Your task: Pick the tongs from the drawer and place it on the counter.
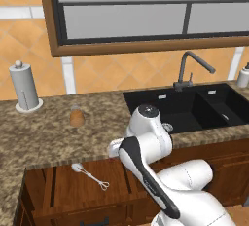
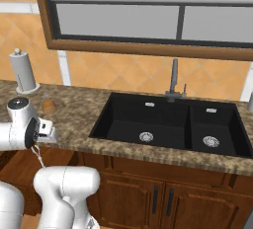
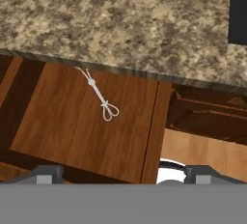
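worktop (image 1: pixel 44 127): speckled brown-and-grey granite
drawer (image 1: pixel 68 183): reddish-brown wood grain
tongs (image 1: pixel 90 175): silvery-white
sink (image 2: pixel 173 122): black
shaker (image 1: pixel 76 116): brown, clear cap

counter (image 1: pixel 44 132) looks like rough speckled granite, drawer (image 3: pixel 72 121) is smooth grainy wood, tongs (image 3: pixel 101 98) thin shiny wire, sink (image 2: pixel 168 124) matte black

Flat, even rendered light with soft shadows, no glare, and slightly coarse, blurry detail throughout.
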{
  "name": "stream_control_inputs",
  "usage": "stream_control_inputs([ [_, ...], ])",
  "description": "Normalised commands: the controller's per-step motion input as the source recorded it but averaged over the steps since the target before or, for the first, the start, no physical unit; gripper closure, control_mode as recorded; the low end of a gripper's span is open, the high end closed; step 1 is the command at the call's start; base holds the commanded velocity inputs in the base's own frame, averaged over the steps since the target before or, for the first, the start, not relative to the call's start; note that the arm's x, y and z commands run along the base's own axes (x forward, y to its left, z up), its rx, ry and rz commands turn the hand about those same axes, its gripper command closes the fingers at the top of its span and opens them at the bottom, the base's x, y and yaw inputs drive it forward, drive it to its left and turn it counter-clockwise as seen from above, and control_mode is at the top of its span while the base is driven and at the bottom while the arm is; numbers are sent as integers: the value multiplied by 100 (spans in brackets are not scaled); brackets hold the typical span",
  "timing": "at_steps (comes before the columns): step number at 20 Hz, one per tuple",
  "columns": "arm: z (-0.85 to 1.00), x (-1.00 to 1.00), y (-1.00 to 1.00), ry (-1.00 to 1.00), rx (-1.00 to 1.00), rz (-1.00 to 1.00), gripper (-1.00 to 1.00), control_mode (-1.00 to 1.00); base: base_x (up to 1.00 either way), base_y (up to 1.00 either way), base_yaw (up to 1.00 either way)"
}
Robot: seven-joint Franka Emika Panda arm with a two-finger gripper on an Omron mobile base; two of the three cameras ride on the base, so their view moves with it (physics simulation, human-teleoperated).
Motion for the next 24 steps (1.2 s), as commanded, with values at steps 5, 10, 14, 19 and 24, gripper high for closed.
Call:
stream_control_inputs([
  [5,-28,-5,86,-1,13,-12,-100,-100,0,0,0],
  [10,-43,-4,99,5,4,-16,-100,-100,0,0,0],
  [14,-32,8,69,10,0,-3,-100,-100,0,0,0],
  [19,-26,35,14,0,-1,-1,-100,-100,0,0,0],
  [24,-45,42,24,15,-14,0,-100,-100,0,0,0],
])
